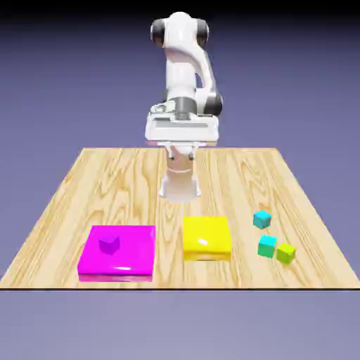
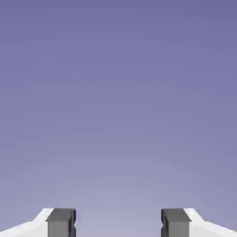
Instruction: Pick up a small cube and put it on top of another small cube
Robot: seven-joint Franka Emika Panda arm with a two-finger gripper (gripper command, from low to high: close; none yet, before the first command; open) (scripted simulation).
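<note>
Exterior view: showing the arm raised at the far side of the table (image 1: pixel 70 211), the gripper (image 1: pixel 181 150) hanging high near twelve o'clock, well apart from every cube, jaws not readable from here. Sitting at about four o'clock: the lime cube (image 1: pixel 285 253), just beside the teal-green cube (image 1: pixel 267 245), seemingly touching at a corner; the cyan cube (image 1: pixel 262 219) lying near, toward eleven o'clock of the pair. Resting at seven o'clock: a magenta slab (image 1: pixel 118 250) carrying a purple cube (image 1: pixel 109 243); a yellow slab (image 1: pixel 207 237) lying at six. Judging the risks: descending on the lime cube with one finger landing between the neighbours, shoving the teal-green target aside; mistaking cyan for teal-green as the stacking base; releasing off-centre and toppling the lime cube. Hand view: showing only blue-violet backdrop, with the two grey fingertips (image 2: pixel 60 223) standing spread far apart at the bottom edge, pinching nothing. Giving the claw's state here, missing outside; giving no cube, no table, so no help yet for aiming.
</note>
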